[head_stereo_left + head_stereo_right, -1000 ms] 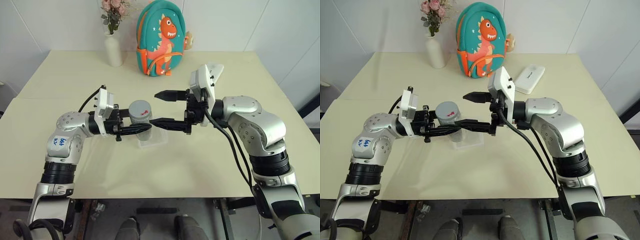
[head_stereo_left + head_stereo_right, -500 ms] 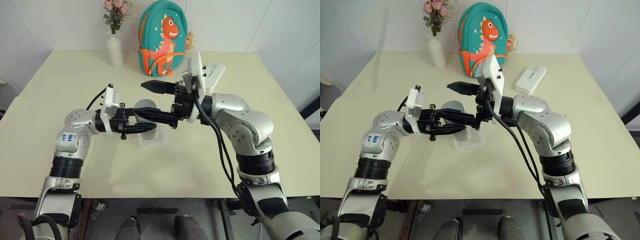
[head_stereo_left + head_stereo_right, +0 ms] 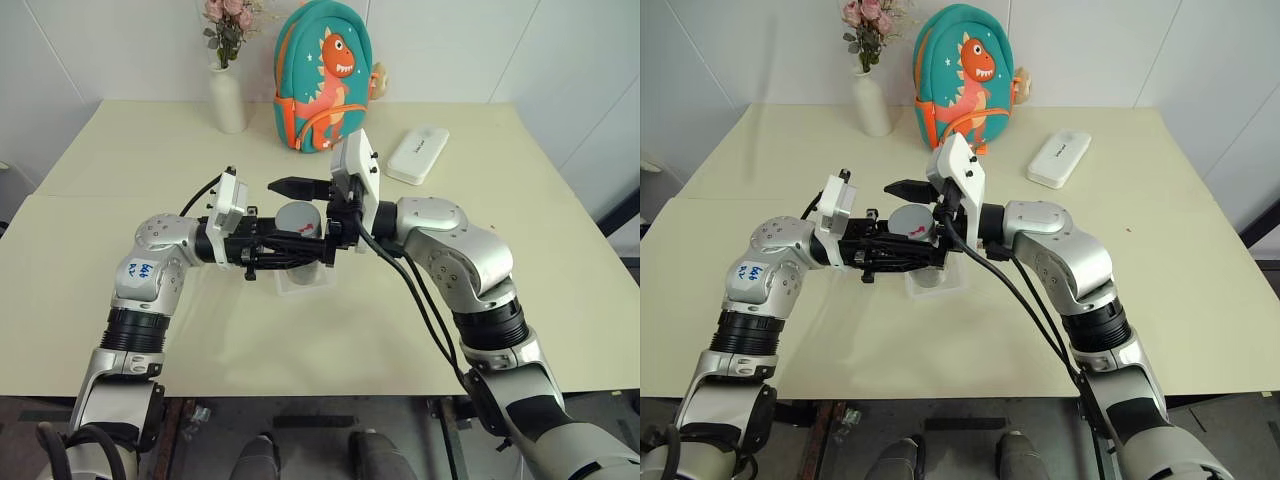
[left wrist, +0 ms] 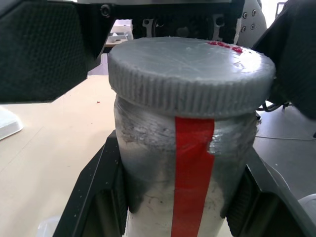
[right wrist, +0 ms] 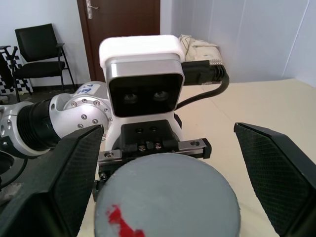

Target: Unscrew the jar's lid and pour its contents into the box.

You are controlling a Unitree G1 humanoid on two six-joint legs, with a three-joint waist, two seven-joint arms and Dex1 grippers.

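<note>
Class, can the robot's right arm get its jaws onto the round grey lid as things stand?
Probably yes: the right gripper stands open astride the round grey lid, nothing between; the left gripper holds the clear plastic jar below.

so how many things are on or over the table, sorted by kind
jars: 1, the jar with its lid, held over the box
boxes or cases: 2, the box and a white case
vases: 1, a vase with flowers
backpacks: 1, a backpack
total: 5
</note>
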